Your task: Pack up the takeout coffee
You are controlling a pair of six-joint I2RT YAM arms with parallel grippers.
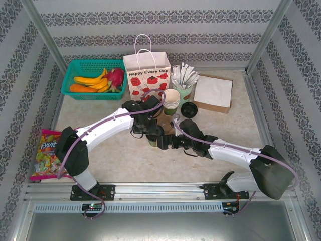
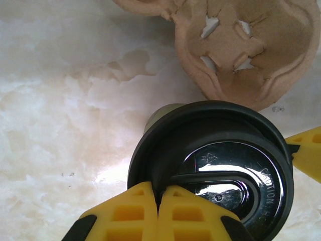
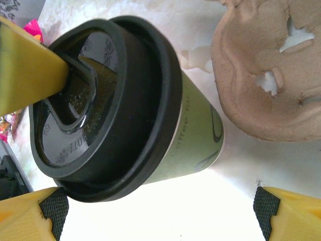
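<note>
While the left gripper has its two yellow fingers pressed together with no gap, their tips rest from above on the black lid of the takeout coffee. We see contact there, but no hold. The right gripper stands wide. One pad is at the rim of the lid, the other is apart from the green wall, and the cup is between them.

The cup stands on the table in front of the arms, just beside a brown pulp cup carrier. In the bottom of the carrier's pocket we see cut flaps.

Further back, a white paper bag with red prints stands upright; we cannot tell what is inside. To its right are a stack of lidless cups, a green cup holding white-wrapped sticks, a loose lid, and white napkins on a brown box. To the left of the bag, a green basket holds yellow bananas and a pink dragon fruit. A colourful candy bag lies at the left edge.

The table top is pale, like marble. The walls have striped ornamental wallpaper, with metal posts at the corners.
</note>
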